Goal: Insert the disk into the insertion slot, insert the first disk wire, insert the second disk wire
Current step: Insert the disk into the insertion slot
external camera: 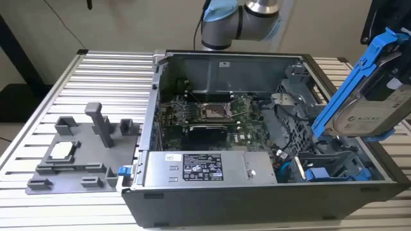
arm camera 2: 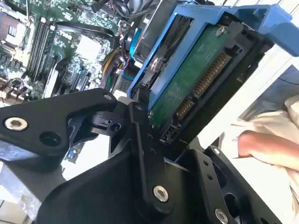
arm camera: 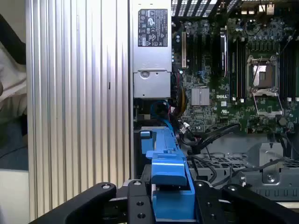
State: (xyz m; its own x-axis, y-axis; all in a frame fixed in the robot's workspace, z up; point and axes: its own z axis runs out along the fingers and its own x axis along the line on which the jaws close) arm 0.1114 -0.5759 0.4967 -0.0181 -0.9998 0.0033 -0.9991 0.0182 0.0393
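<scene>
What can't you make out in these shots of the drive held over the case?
The disk: its far end, cut off by the exterior view's right edge.
The insertion slot: its bottom, hidden by its walls in the exterior view.
The tool: its contact with the disk, covered by the disk's blue frame in the first wrist view.

Exterior view above case [external camera: 257, 202], wrist views sharing motherboard [arm camera: 224, 70]

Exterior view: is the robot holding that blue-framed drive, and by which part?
Yes. The hand clamps the disk by one end of its blue carrier frame.
</scene>
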